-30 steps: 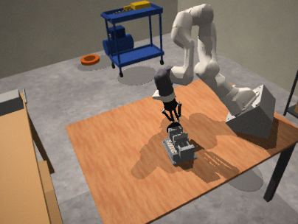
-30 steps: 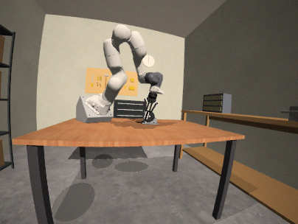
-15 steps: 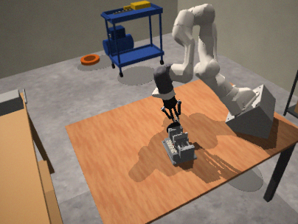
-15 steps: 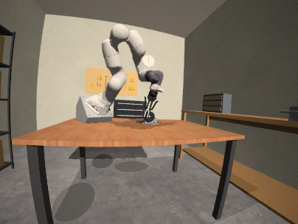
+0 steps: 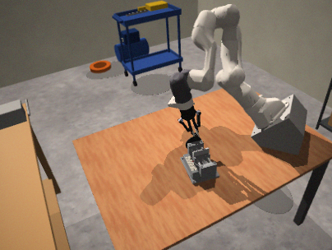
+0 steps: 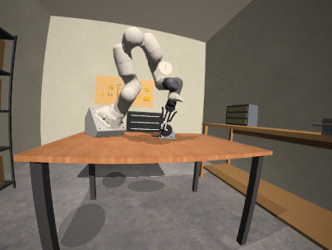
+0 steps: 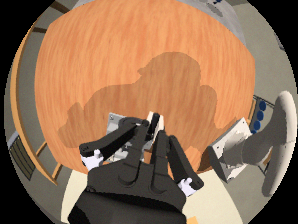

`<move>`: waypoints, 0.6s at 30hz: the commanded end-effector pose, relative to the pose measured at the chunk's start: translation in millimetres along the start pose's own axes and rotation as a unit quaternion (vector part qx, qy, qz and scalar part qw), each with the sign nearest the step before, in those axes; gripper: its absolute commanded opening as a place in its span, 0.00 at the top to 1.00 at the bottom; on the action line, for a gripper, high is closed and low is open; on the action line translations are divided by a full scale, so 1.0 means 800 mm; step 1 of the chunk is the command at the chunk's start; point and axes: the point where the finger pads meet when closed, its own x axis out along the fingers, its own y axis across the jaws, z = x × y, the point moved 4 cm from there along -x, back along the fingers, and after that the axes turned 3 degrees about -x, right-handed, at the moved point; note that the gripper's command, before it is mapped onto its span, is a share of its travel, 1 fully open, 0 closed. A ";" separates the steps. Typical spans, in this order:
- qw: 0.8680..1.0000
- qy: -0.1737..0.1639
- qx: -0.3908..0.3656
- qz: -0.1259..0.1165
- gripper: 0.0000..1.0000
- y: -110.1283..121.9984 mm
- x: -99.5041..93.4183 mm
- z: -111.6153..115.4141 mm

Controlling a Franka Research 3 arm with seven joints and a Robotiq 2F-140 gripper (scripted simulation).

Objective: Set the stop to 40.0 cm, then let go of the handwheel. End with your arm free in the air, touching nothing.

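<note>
A small grey stop fixture [image 5: 200,165] [image 6: 168,136] stands on the wooden table [image 5: 123,164] near its middle. A dark round handwheel [image 5: 192,141] [image 6: 166,132] sits at the fixture's far end. My gripper [image 5: 194,132] [image 6: 165,123] [image 7: 154,119] comes down from above and is shut on the handwheel's handle. In the wrist view the fingers meet at a thin pin, with the grey fixture [image 7: 116,123] partly hidden behind them. The scale reading is too small to tell.
The robot's grey base block [image 5: 283,127] [image 6: 100,122] stands on the table's right rear corner. A blue cart [image 5: 148,39] and an orange ring [image 5: 100,66] are on the floor behind. A wooden bench [image 5: 16,185] [image 6: 271,133] runs along the left side.
</note>
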 end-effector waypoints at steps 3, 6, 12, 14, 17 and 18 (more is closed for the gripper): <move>1.000 -0.001 -0.001 0.004 0.96 0.000 -0.004 0.000; 1.000 -0.001 -0.001 0.004 0.96 -0.001 -0.006 0.000; 1.000 -0.001 -0.001 0.004 0.96 -0.003 -0.007 0.000; 1.000 -0.001 -0.001 0.004 0.96 -0.003 -0.008 0.000; 1.000 -0.001 -0.001 0.004 0.96 -0.004 -0.009 0.000; 1.000 -0.001 -0.001 0.004 0.96 -0.004 -0.009 0.000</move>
